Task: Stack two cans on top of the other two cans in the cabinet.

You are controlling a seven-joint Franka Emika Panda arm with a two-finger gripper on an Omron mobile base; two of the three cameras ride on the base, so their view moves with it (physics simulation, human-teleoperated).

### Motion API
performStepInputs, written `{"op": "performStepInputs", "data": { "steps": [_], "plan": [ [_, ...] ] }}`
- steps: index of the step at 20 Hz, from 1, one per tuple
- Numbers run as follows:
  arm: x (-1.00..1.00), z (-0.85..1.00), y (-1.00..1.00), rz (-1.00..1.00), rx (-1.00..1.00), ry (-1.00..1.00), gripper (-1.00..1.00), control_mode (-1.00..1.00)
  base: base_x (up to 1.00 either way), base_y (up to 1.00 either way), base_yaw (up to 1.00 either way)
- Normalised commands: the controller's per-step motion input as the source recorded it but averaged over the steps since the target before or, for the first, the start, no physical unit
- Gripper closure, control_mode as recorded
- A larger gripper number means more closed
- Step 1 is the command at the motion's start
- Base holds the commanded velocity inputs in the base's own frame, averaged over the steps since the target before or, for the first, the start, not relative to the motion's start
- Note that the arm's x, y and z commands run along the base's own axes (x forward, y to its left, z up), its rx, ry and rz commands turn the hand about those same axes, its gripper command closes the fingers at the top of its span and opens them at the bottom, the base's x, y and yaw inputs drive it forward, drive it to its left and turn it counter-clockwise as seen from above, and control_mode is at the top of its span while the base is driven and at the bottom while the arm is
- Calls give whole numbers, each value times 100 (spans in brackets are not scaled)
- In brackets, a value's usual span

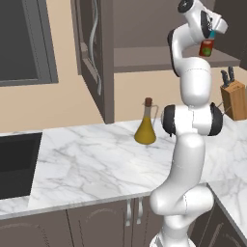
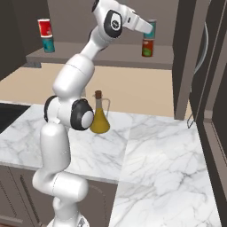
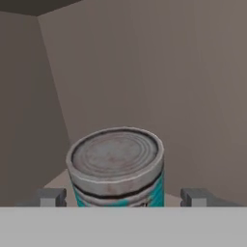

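Observation:
A teal-blue can (image 3: 118,166) with a grey lid stands upright on a red can with a green-and-white label (image 2: 147,48) on the cabinet's shelf board (image 2: 102,55). My gripper (image 3: 123,198) is open around the teal can, its fingertips (image 3: 52,197) a little clear of the can's sides. From the right base view the gripper (image 2: 150,27) reaches into the cabinet at the teal can (image 2: 153,29). Further left on the shelf, a red can with a white band (image 2: 44,27) sits on another can (image 2: 48,44). The left base view shows the gripper (image 1: 212,33) above the red can (image 1: 206,48).
The cabinet door with a wavy silver handle (image 1: 94,46) stands open to the left of the shelf (image 1: 144,60). An oil bottle (image 1: 145,124) stands on the marble counter (image 1: 96,164) below. A knife block (image 1: 234,96) is at the right, a dark sink (image 1: 14,164) at the left.

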Motion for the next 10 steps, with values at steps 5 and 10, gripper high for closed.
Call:
{"op": "performStepInputs", "data": {
  "steps": [5,10],
  "plan": [
    [8,-4,0,0,0,-4,-100,-100,0,0,0],
    [-4,-5,7,0,0,-2,-100,-100,0,0,0]
  ]
}}
